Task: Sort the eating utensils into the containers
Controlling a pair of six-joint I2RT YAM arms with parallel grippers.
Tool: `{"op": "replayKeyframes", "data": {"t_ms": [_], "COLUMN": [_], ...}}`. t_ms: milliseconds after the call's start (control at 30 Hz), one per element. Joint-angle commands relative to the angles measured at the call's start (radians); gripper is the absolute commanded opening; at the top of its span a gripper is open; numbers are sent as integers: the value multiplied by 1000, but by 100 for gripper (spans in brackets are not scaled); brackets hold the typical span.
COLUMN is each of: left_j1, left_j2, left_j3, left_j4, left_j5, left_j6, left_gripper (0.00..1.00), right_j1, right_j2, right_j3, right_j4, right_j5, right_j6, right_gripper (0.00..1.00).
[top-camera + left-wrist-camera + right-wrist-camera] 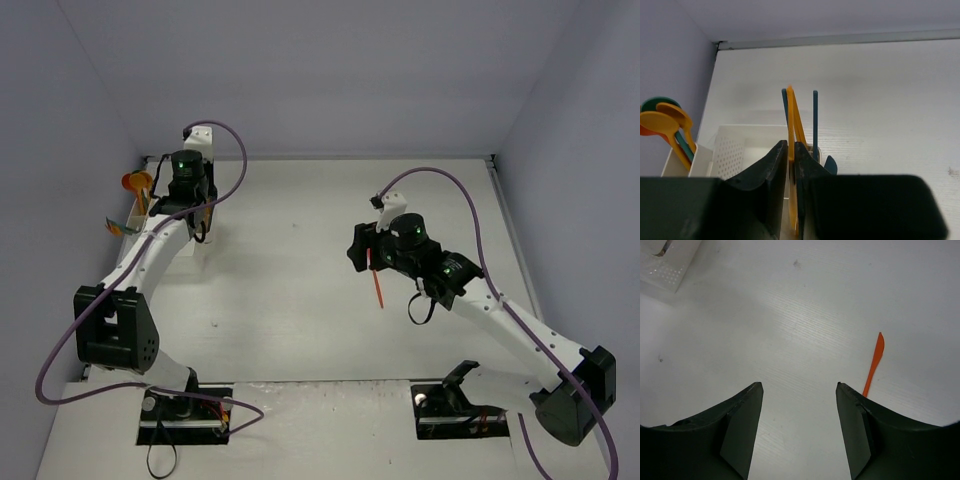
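Note:
My left gripper [791,147] is shut on a thin yellow utensil [791,115] that stands upright over the row of white bins [730,145]. Another yellow stick and two blue sticks [815,117] stand in the same bin. The far-left bin holds yellow, orange and teal spoons [665,122]. In the top view this gripper [198,215] is over the bins [136,212] at the left wall. My right gripper [799,385] is open and empty above the table. An orange knife-like utensil [874,365] lies just right of its right finger, and shows in the top view [377,285] below the gripper [358,250].
Purple cables [450,190] loop over both arms. The walls stand close behind and left of the bins. A corner of a white bin [665,265] shows at the top left of the right wrist view. Both arm bases sit at the near edge.

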Motion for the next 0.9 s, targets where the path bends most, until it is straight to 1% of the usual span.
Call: {"op": "replayKeyframes", "data": {"t_ms": [0,67,200,233,300,333,367,433,467,600,700,767,867], "left_j1": [9,9,7,7,9,9,9,9,7,7,7,6,3], "left_j2": [-46,-59,-109,-119,-168,-169,-216,-253,-278,-350,-387,-415,-449], "left_j3": [-53,-71,-108,-110,-106,-106,-86,-57,-33,37,77,90,84], "left_j4": [129,124,124,112,77,76,24,-55,-111,-290,-419,-506,-588], "left_j5": [-10,-6,-11,-16,-30,-36,-47,-61,-70,-69,-29,29,97], "left_j6": [21,17,15,14,-19,-25,-32,-48,-66,-147,-219,-271,-336], "left_gripper": [12,17,29,30,36,36,41,48,49,61,66,70,71], "right_j1": [-12,-12,-15,-15,-20,-24,-30,-33,-39,-53,-61,-69,-76], "right_j2": [-23,-20,-3,7,34,34,78,115,149,267,340,390,445], "right_j3": [-9,-13,-28,-31,-35,-33,-31,-27,-26,-5,10,15,26], "right_j4": [19,14,1,-6,-25,-34,-50,-67,-76,-103,-114,-116,-118], "right_j5": [38,41,109,121,151,162,177,193,193,175,162,148,135], "right_j6": [-21,-28,-37,-33,-21,-20,2,27,35,86,122,139,156], "right_gripper": [57,57,57,57,57,57,57,57,56,54,52,52,52]}}
